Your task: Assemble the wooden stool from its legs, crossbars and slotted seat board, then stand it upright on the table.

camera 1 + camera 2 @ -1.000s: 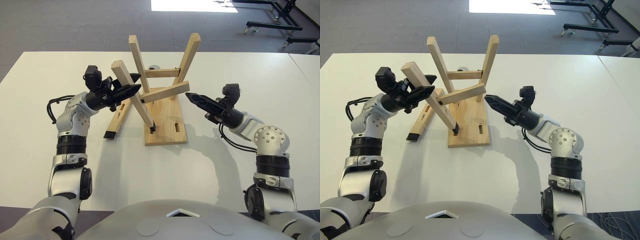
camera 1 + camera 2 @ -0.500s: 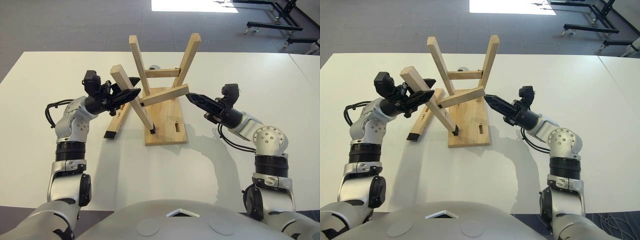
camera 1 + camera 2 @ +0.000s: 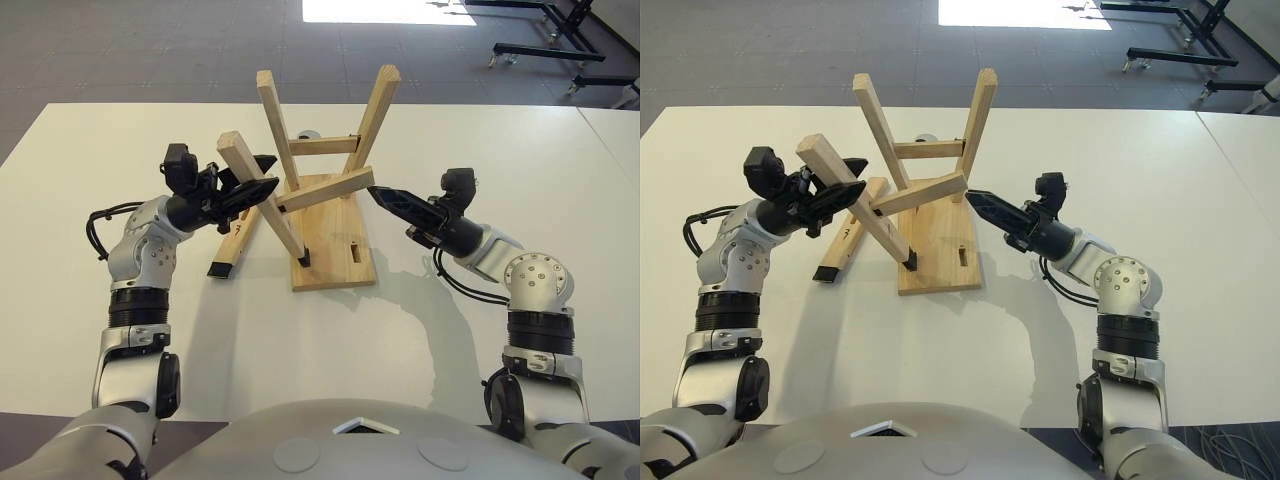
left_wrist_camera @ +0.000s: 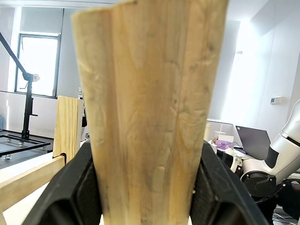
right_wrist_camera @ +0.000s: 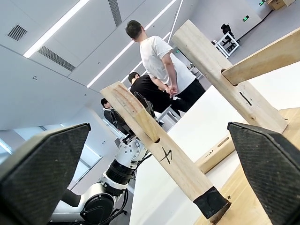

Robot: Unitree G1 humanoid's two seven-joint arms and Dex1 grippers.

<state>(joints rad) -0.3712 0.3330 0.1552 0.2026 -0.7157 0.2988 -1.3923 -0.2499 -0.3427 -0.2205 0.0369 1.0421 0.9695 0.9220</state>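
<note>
Seat board [image 3: 335, 262]: lies flat on the desk [image 3: 480, 160], slots up. Two standing legs [image 3: 375, 115] rise at its far end, joined by a short crossbar [image 3: 323, 146].
Tilted leg [image 3: 285, 225]: leans steeply, its black-capped foot down on the board by the near-left slot. I judge it is not seated.
Long crossbar [image 3: 330, 190]: sticks out of the tilted leg toward my right arm, its free end near one standing leg.
Loose leg [image 3: 232, 245]: flat on the desk, just left of the board.
Left end effector [image 3: 262, 172]: clamped on the tilted leg's upper part.
Right end effector [image 3: 385, 198]: spread wide, nothing in it, tips just beside the long crossbar's free end. I cannot tell if they touch.
Risk, foot: more lean from my left arm and the cap may skid past the slot.
Risk, joint: an off-centre right grab could lever the long crossbar out of its leg.
Risk, standing pair: a shove through that bar could topple them.
Risk, board: nothing pins it, so side load may slide it.
</note>
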